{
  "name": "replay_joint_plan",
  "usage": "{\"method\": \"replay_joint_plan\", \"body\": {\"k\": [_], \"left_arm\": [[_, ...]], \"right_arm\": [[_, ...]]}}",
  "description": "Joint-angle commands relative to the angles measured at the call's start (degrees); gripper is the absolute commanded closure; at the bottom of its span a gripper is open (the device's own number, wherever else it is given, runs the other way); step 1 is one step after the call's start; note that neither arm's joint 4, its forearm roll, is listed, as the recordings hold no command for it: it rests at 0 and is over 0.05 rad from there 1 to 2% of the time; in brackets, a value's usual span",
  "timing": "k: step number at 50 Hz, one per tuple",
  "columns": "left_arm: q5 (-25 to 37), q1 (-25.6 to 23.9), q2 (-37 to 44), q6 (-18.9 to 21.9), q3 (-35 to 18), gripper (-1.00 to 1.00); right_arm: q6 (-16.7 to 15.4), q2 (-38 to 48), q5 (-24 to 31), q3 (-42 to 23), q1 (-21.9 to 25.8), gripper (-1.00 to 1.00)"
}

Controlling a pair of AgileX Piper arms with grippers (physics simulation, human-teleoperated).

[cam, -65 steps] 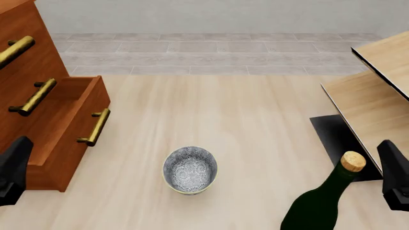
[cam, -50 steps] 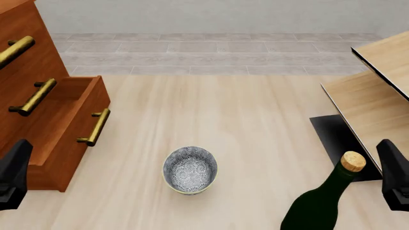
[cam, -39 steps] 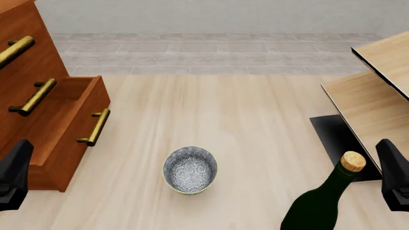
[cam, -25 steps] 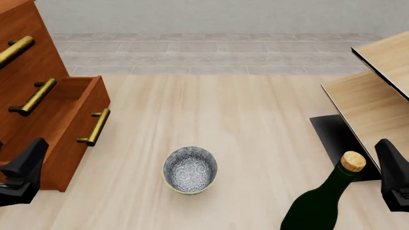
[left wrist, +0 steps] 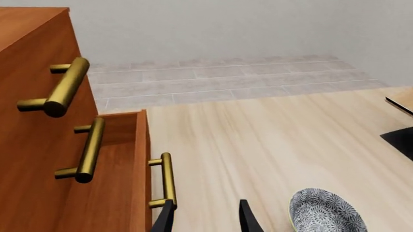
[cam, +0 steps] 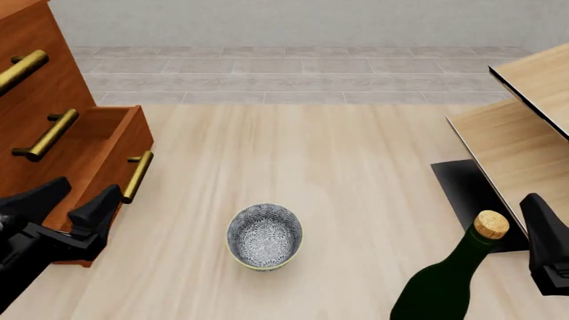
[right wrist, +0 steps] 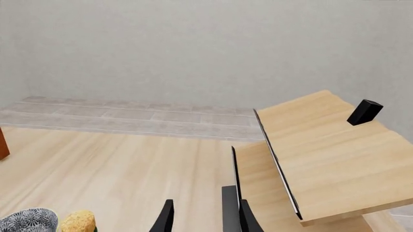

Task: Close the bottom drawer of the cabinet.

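Note:
The reddish-brown cabinet (cam: 36,87) stands at the left with three brass-handled drawers. The bottom drawer (cam: 122,143) is pulled out, and its brass handle (cam: 136,177) faces right. My left gripper (cam: 87,187) is open, its fingers just in front of the drawer's near corner, beside the handle. In the left wrist view the open gripper (left wrist: 205,220) sits just below the bottom handle (left wrist: 166,180), with the drawer front (left wrist: 140,164) on one side. My right gripper (cam: 542,227) is at the right edge. In the right wrist view it (right wrist: 205,220) is open and empty.
A patterned bowl (cam: 264,235) sits right of the drawer on the light wood table. A dark green corked bottle (cam: 449,280) stands at the front right. Pale wood furniture with black edging (cam: 516,133) and a black mat (cam: 467,193) are at the right.

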Motion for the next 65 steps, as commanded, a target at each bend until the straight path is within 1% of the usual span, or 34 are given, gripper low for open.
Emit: {"method": "replay_joint_plan", "body": {"k": [1, 4, 6, 7, 13, 18, 23, 24, 31, 48, 54, 57, 65], "left_arm": [[-15.19, -3.67, 17.64, 0.06, 0.02, -1.00], [-16.67, -4.08, 19.43, -0.11, 0.02, -1.00], [-21.70, -4.63, 25.15, -0.77, 0.02, -1.00], [-22.28, -4.63, 25.72, -0.77, 0.02, -1.00], [-30.44, -5.21, 35.08, -2.35, 0.02, -1.00], [-33.81, -5.29, 39.39, -4.26, 0.02, -1.00], [-37.23, -5.29, 43.24, -4.79, 0.02, -1.00], [-37.51, -4.91, 43.91, -5.58, 0.02, -1.00], [-39.67, -5.01, 46.75, -7.14, 0.02, -1.00], [-39.97, -5.05, 48.38, -11.20, 0.01, -1.00], [-39.97, -5.10, 48.92, -11.79, 0.00, -1.00], [-39.97, -4.34, 49.27, -12.29, -0.02, -1.00], [-39.97, -2.16, 50.49, -11.51, -0.21, -1.00]], "right_arm": [[-0.49, 0.00, -0.19, 0.00, 0.16, -1.00], [-0.48, 0.00, -0.08, -0.11, 0.12, -1.00], [-0.57, 0.00, -0.12, -0.13, 0.19, -1.00], [-0.57, 0.00, -0.12, -0.13, 0.19, -1.00], [-0.63, 0.00, -0.09, -0.19, 0.26, -1.00], [-0.57, 0.00, -0.32, 0.01, 0.33, -1.00], [-0.56, 0.00, -0.36, 0.02, 0.42, -1.00], [-0.53, 0.00, -0.41, 0.03, 0.45, -1.00], [-0.53, 0.00, -0.43, -0.01, 0.63, -1.00], [-0.44, 0.00, -0.51, -0.04, 0.94, -1.00], [-0.40, 0.00, -0.55, -0.02, 0.99, -1.00], [-0.43, 0.00, -0.58, -0.04, 1.05, -1.00], [-0.35, 0.00, -0.42, -0.20, 1.10, -1.00]]}}
